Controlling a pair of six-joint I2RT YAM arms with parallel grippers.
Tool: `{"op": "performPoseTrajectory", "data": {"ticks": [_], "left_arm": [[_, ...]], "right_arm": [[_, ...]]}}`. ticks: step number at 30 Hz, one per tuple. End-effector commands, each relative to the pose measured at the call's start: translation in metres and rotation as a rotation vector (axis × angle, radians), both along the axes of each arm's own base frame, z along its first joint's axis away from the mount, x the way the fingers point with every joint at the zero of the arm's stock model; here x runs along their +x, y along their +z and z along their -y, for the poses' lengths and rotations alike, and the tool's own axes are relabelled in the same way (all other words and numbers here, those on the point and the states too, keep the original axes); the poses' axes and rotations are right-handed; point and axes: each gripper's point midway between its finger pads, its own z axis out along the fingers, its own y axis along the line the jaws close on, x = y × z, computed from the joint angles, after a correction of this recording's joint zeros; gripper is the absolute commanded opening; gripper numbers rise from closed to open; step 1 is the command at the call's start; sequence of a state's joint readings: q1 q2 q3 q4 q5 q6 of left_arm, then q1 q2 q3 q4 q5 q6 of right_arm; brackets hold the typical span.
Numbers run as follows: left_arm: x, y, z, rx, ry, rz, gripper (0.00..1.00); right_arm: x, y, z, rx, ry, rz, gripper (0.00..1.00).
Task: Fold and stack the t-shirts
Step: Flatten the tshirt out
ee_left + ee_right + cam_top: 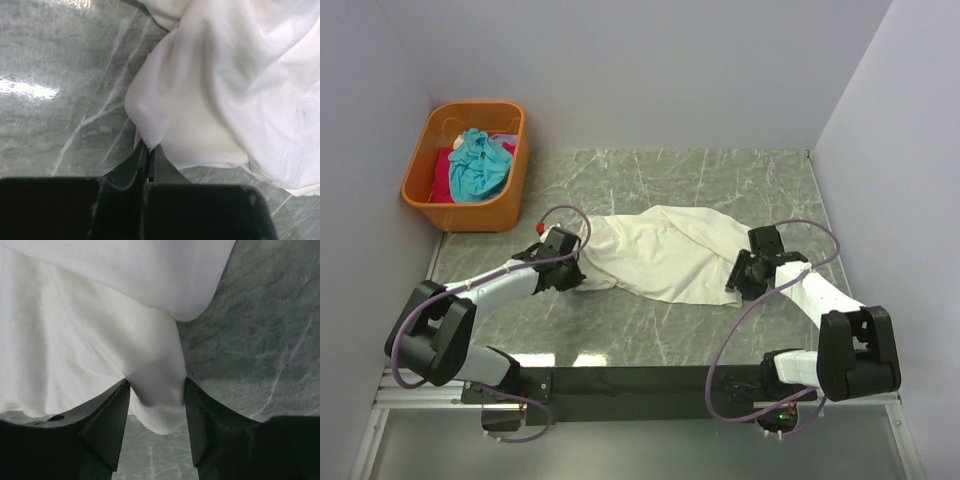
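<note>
Inspection of the green marbled tabletop (720, 180) finds 1 cream t-shirt (665, 255) lying crumpled and unfolded across its middle, spread between the 2 arms. The left claw (570, 272) sits at the shirt's left end; in the left wrist view its jaws are clenched together on a small peak of the cream cloth at the edge, with the fabric rising out of the pinch and the rest of the shirt lying to the right on the stone. The right claw (738, 275) sits at the shirt's right end, low over the tabletop. In the right wrist view its jaws stand apart on either side of a hanging fold of the cream t-shirt, and the cloth fills the gap and touches both inner faces; whether this fold is firmly clamped cannot be told. In the far left corner stands an orange basket (470, 212), well apart from both arms. It holds 1 teal t-shirt (478, 165) bundled on top and 1 red t-shirt (442, 175) beneath and to its left, both loosely heaped.
</note>
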State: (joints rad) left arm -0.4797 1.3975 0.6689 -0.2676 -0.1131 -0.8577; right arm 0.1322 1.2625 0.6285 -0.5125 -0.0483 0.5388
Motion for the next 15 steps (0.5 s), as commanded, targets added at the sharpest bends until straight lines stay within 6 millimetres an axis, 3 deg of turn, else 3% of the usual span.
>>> {"op": "performPoseTrajectory", "data": {"ticks": [1,4,7,8,12,13,15], "left_arm": [[0.012,0.039,-0.005,0.018,0.007,0.089,0.01],[0.022,0.078,-0.018,0.056,0.038,0.175,0.01],[0.021,0.133,-0.037,0.084,0.086,0.276,0.01],[0.019,0.156,-0.043,0.074,0.101,0.326,0.01],[0.005,0.226,-0.061,0.060,0.141,0.453,0.01],[-0.004,0.236,-0.069,0.063,0.159,0.471,0.01],[-0.013,0.252,-0.075,0.050,0.174,0.506,0.01]], "right_arm": [[0.004,-0.001,0.001,0.005,-0.009,0.000,0.27],[0.014,0.019,0.013,-0.051,-0.058,0.058,0.00],[0.033,0.067,0.028,-0.115,-0.123,0.184,0.00],[0.046,0.096,0.031,-0.127,-0.144,0.254,0.00],[0.050,0.175,0.055,-0.210,-0.222,0.427,0.00],[0.053,0.197,0.058,-0.216,-0.237,0.480,0.00],[0.049,0.220,0.063,-0.233,-0.250,0.545,0.00]]}}
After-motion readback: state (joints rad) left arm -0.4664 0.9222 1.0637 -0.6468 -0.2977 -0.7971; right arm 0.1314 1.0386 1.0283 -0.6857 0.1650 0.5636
